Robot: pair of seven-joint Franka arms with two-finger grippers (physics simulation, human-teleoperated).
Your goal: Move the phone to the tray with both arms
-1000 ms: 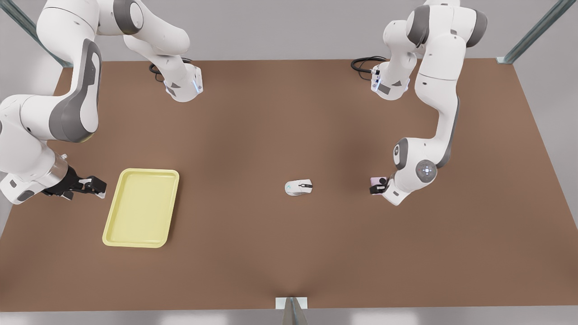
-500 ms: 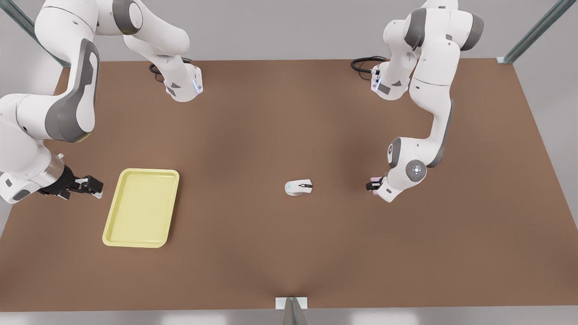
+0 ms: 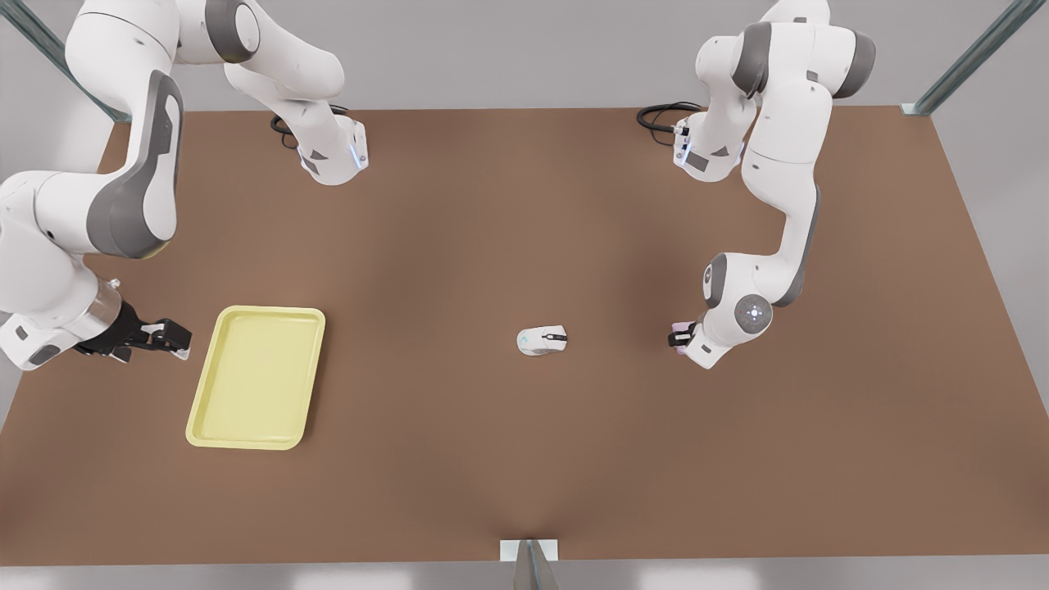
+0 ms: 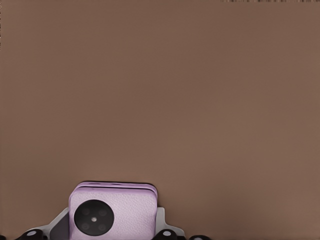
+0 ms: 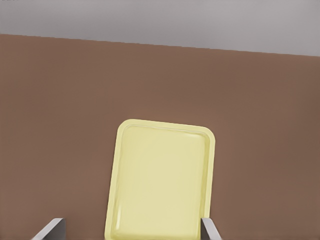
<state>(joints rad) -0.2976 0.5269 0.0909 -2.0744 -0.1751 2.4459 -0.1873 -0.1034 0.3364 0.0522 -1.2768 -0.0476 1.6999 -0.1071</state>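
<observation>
My left end effector (image 3: pixel 678 338) is down at the desk (image 3: pixel 524 459) on the front view's right, and the pink phone (image 4: pixel 113 213) sits between its fingers (image 4: pixel 59 226). In the left wrist view the grey pads flank the phone's two sides closely, so I judge that I am closed on it, or very nearly so; whether the grip has taken any load I cannot tell. In the front view just a pink sliver of the phone peeks out from under my wrist, low against the desk, so I read it as not lifted, or barely.

My right end effector (image 3: pixel 164 336) waits on the front view's left, just beside the left long edge of the yellow tray (image 3: pixel 215 360), apart from it and holding nothing. Its fingertips (image 5: pixel 50 229) stand wide apart in the right wrist view, with the tray lying ahead of them on the desk.

A white computer mouse (image 3: pixel 542 340) lies on the desk between the phone and the tray, nearer the phone, and has no part in this.

As I judge it, the work is at its start: the grasp is made or being made, and nothing has been carried. The tray has nothing in it and lies well apart from the phone, across most of the desk. What is left is the lift, the carry toward the middle, likely a handover to my right arm, and the placing in the tray.
</observation>
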